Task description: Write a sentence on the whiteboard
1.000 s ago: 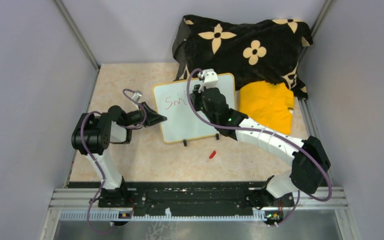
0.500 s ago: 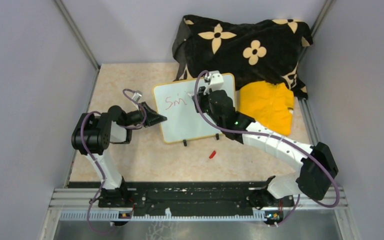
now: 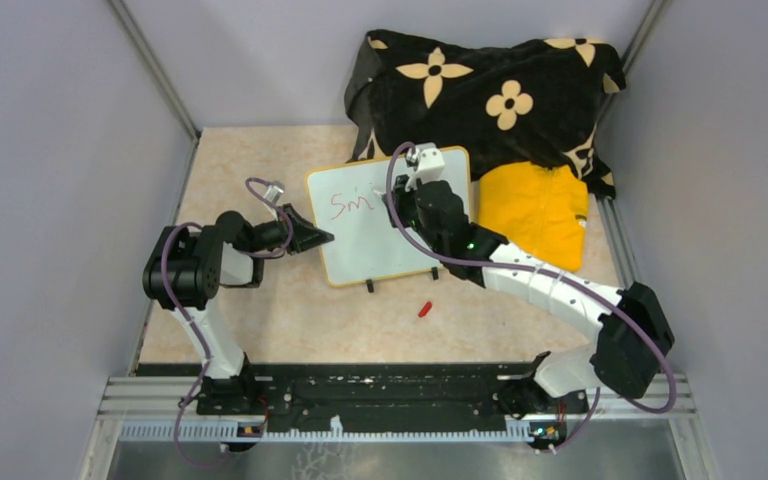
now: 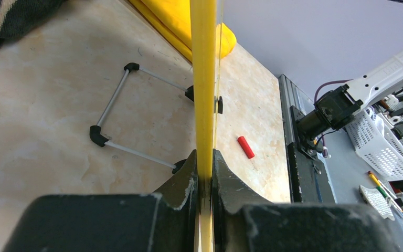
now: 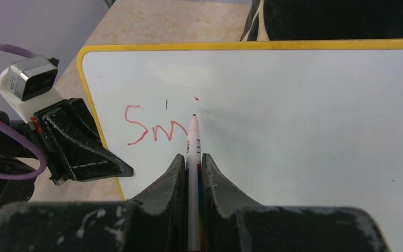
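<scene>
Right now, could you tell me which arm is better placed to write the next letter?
Right: right gripper holds the marker, tip by the red "Smi"; left gripper clamps the whiteboard's edge.

L arm (image 3: pixel 215 340) & R arm (image 3: pixel 545 285): white link shells, black joint housings, purple cables (image 3: pixel 167 262). L gripper (image 4: pixel 204 157), R gripper (image 5: pixel 191 157): black, scuffed wedge fingers (image 5: pixel 162 184). Green LED (image 3: pixel 471 243) on R arm.

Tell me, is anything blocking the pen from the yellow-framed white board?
Nothing visible does. The right gripper holds the slim red-and-white marker, tip at the glossy yellow-framed whiteboard just after the red handwritten letters.
</scene>
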`<action>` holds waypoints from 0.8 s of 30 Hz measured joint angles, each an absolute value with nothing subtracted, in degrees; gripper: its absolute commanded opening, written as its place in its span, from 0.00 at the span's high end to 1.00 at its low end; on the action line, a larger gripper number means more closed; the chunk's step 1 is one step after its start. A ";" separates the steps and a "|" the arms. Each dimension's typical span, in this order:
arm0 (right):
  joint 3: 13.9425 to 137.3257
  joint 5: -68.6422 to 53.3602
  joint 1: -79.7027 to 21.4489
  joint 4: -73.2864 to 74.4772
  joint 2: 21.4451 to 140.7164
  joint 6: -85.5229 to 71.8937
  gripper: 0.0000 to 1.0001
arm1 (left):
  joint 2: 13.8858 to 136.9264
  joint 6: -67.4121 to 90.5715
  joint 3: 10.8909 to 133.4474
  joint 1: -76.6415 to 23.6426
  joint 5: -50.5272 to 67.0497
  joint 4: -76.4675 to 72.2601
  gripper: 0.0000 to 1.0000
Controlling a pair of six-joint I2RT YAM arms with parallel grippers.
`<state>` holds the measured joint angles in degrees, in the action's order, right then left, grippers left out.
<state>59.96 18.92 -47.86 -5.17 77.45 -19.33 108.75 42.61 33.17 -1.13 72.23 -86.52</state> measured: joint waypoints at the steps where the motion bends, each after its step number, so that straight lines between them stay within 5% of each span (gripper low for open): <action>1: 59.96 18.96 -47.86 -5.15 77.69 -19.35 1.00 | 108.75 42.61 33.17 -1.13 72.23 -86.52 1.00; 24: 59.31 19.42 -47.88 -5.37 79.79 -19.73 1.00 | 108.75 42.61 33.19 -1.13 72.18 -86.39 1.00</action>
<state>59.31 19.42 -47.88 -5.37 79.79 -19.73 108.75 42.61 33.19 -1.13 72.18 -86.39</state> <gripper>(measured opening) 0.115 0.136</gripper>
